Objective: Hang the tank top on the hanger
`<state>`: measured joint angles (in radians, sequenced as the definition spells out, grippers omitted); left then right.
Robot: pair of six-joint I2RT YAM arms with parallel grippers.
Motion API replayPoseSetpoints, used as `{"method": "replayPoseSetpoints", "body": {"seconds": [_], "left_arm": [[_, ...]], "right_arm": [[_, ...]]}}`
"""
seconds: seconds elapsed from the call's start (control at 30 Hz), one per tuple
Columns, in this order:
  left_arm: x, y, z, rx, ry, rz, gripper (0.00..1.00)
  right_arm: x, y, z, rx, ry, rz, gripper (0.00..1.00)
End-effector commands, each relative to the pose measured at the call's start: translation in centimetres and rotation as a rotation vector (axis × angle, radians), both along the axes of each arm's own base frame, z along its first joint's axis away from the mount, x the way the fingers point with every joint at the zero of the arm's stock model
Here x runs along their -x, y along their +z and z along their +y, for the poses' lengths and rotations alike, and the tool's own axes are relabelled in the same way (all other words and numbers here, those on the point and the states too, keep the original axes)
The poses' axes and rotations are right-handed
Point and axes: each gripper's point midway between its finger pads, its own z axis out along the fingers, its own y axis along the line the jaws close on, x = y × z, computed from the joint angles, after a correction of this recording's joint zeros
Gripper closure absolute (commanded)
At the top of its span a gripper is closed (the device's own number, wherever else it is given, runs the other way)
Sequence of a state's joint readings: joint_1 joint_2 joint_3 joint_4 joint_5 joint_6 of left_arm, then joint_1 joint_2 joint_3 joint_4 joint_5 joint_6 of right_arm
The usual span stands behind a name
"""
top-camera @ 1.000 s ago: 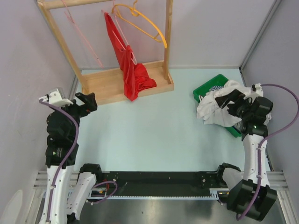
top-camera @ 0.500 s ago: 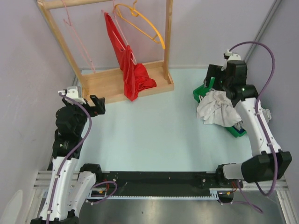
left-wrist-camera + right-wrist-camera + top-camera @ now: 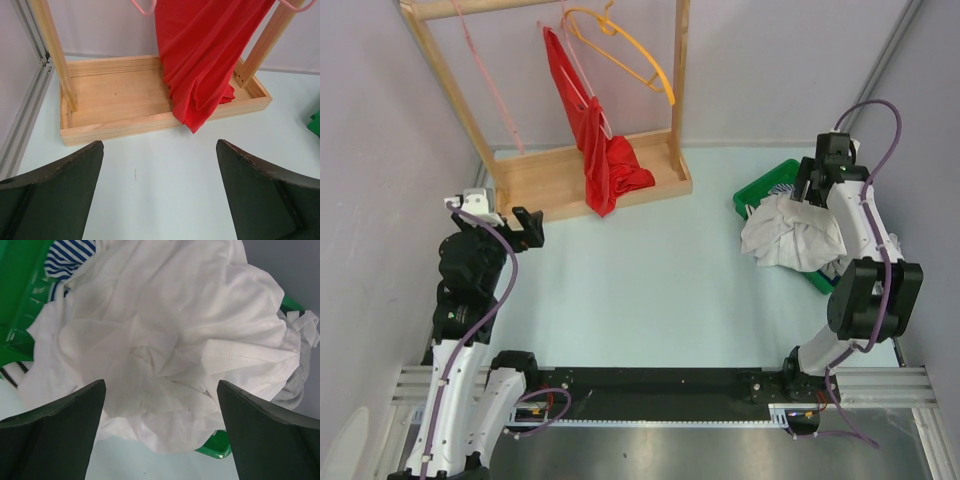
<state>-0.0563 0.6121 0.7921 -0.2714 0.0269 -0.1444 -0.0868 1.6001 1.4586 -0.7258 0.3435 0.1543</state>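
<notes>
Stripes (image 3: 70, 257) under the white heap (image 3: 165, 340) show clearly only from right wrist.

Here's the left gripper (image 3: 526, 226), hovering over the pale table (image 3: 640, 280) just short of the wooden rack (image 3: 550, 185). On that rack hang a thin pink hanger (image 3: 490, 90) at the left, a red garment (image 3: 598, 140) in the middle and an orange-yellow hanger (image 3: 630, 55) beside it. Across on the right, the right gripper (image 3: 808, 198) points down at the white clothes heap (image 3: 788, 238) spilling from the green basket (image 3: 765, 185).
</notes>
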Motion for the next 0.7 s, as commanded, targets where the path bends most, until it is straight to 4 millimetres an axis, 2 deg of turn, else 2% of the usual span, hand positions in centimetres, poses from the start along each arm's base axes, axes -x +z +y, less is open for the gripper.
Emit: {"method": "replayPoseSetpoints", "body": {"seconds": [0.0,0.03,0.1,0.17,0.2,0.27,0.3,0.33,0.43,0.47,0.53,0.6,0.67], "left_arm": [[-0.1,0.1,0.4,-0.027,0.013,-0.018,0.01],[0.0,0.2,0.4,-0.026,0.013,-0.021,0.01],[0.0,0.2,0.4,-0.027,0.018,-0.023,0.01],[0.0,0.3,0.4,-0.026,0.017,-0.026,0.01],[0.0,0.2,0.4,-0.027,0.018,-0.024,0.00],[0.0,0.2,0.5,-0.027,0.021,-0.027,0.00],[0.0,0.2,0.5,-0.027,0.021,-0.026,0.00],[0.0,0.2,0.5,-0.027,0.021,-0.026,0.00],[0.0,0.1,0.5,-0.025,0.021,-0.024,0.00],[0.0,0.2,0.5,-0.027,0.020,-0.026,0.00],[0.0,0.2,0.5,-0.027,0.021,-0.026,0.01],[0.0,0.1,0.5,-0.027,0.021,-0.024,0.01],[0.0,0.0,0.5,-0.027,0.021,-0.021,0.01]], "right_arm": [[-0.9,-0.6,-1.3,0.084,-0.055,0.025,0.03],[-1.2,-1.0,-1.3,0.077,-0.055,0.025,0.09],[-1.6,-1.0,-1.2,0.050,-0.047,0.014,0.25],[-2.2,-0.2,-0.6,0.015,-0.024,-0.023,0.53],[-2.4,0.3,-0.6,0.012,-0.022,-0.035,0.76],[-2.8,2.0,-0.5,0.014,-0.010,-0.075,0.99],[-2.7,2.6,-0.6,0.014,-0.009,-0.077,1.00],[-3.1,4.3,-0.6,0.020,-0.004,-0.113,1.00],[-3.1,7.5,-0.3,0.029,0.021,-0.169,1.00],[-3.2,10.1,0.0,0.028,0.031,-0.227,1.00],[-3.0,12.5,1.6,-0.004,0.082,-0.281,1.00],[-2.1,17.2,3.1,-0.006,0.127,-0.398,1.00],[-1.3,20.7,6.0,-0.015,0.195,-0.497,1.00]]}}
